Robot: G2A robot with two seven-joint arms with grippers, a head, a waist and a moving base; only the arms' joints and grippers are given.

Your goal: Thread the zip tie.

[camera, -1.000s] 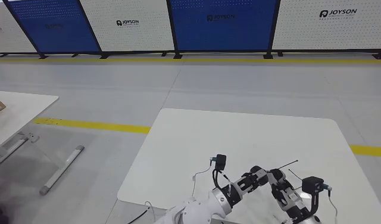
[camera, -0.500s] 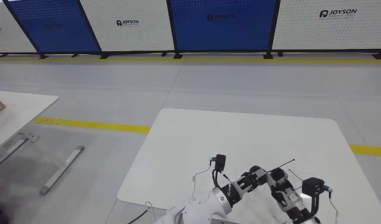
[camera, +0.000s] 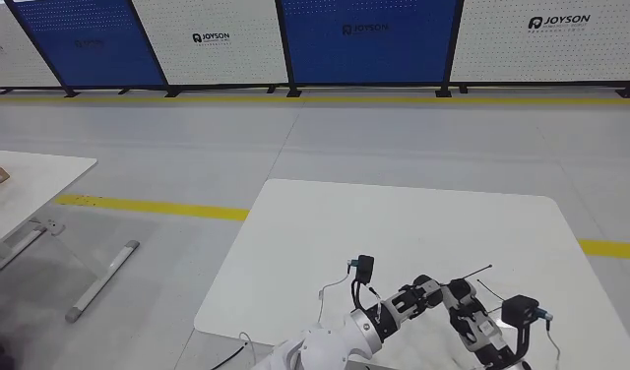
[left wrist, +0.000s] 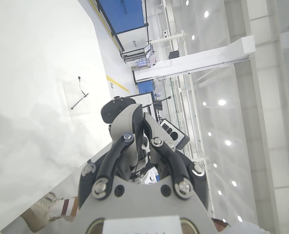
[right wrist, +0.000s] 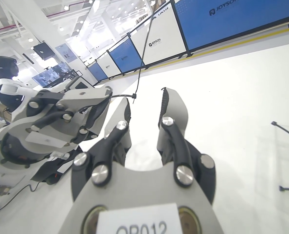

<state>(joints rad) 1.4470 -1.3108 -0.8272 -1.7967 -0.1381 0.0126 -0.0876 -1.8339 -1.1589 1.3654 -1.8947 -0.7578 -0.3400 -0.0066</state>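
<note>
Slightly shifted since the earlier frames was the thin black plastic zip tie (camera: 472, 273): its free end had wavered a little, while the right arm's wrist had stayed almost in place by the near edge of the white rectangular desk (camera: 394, 222). The tie was held in the air above that near edge, between the two arms. In the right wrist view its small square head (right wrist: 134, 96) was seen standing just clear of the grey two-fingered left gripper (right wrist: 107, 96), whose fingers were closed on the strap directly behind the head. A long run of strap was seen crossing at the head and rising up and away. Whether the tail had already been passed through the eye could not be told. Such a short grip was judged to keep the head steady and turned toward the other arm, so that the eye could be reached.

The matching right gripper (right wrist: 145, 94) was placed just beside the head with its fingers spread and nothing between them, apparently ready for the loose strap to be taken.

Farther out, spare black zip ties (left wrist: 79, 102) were laid flat on the desk, seemingly on a clear sheet, well apart from both grippers, probably as stock kept out of the working space. Blue and white perforated panels (camera: 364, 30) were stood beyond a yellow floor line (camera: 148, 208).
</note>
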